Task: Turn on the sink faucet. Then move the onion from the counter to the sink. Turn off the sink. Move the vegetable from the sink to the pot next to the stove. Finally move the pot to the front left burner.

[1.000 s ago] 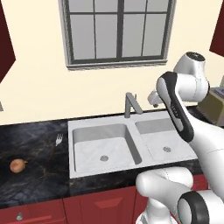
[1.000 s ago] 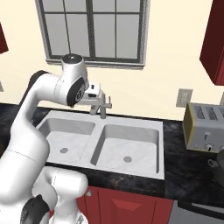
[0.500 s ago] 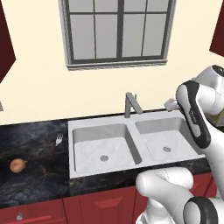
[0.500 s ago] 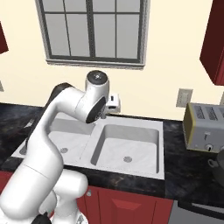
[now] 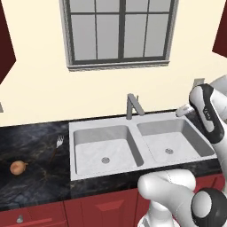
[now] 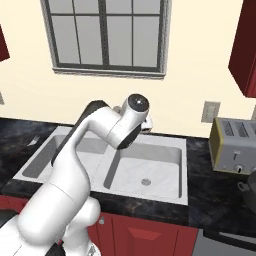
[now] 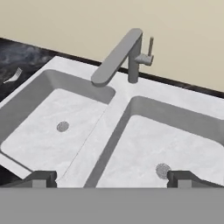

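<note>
The grey sink faucet stands behind the divider of the pale two-basin sink, its spout angled toward the left basin and its thin lever upright at its side. My gripper hovers open above the sink's front, with nothing between the fingertips. From the left base view, the gripper is over the right basin's back edge, to the right of the faucet. The tan onion lies on the black counter, far left of the sink.
A fork lies on the counter between onion and sink. A grey toaster stands right of the sink, with a dark pot in front of it at the picture's edge. My own arm hides the faucet in the right base view.
The hand has swung right and a little lower, from beside the faucet to over the right basin's back. Its jaws stayed wide. Onion and fork have not moved.
</note>
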### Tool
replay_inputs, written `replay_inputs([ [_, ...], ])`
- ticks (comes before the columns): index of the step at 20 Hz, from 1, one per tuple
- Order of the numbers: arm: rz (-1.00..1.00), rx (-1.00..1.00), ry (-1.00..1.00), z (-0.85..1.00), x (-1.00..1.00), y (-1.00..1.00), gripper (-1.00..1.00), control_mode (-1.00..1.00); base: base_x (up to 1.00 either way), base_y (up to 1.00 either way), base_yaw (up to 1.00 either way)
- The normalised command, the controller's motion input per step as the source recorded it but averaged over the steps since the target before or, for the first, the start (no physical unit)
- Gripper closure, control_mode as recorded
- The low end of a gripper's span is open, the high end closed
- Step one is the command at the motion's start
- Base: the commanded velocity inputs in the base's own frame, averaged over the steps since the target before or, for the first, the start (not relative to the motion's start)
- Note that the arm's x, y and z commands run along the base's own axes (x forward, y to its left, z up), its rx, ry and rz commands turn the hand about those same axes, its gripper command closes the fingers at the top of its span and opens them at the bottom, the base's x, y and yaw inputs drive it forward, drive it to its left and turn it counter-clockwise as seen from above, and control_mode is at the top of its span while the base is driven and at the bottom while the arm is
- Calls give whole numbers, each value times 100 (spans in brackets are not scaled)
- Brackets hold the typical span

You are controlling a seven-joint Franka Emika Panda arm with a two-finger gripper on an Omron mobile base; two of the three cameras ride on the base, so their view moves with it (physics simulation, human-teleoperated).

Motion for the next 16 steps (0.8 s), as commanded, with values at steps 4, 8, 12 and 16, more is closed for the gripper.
replay_inputs([
  [4,29,8,-11,-20,16,-34,-100,-100,0,0,0],
  [8,30,5,-9,-14,1,0,-100,-100,0,0,0],
  [12,26,5,-13,-2,16,0,-100,-100,0,0,0],
  [16,24,1,-20,-1,23,4,-100,-100,0,0,0],
])
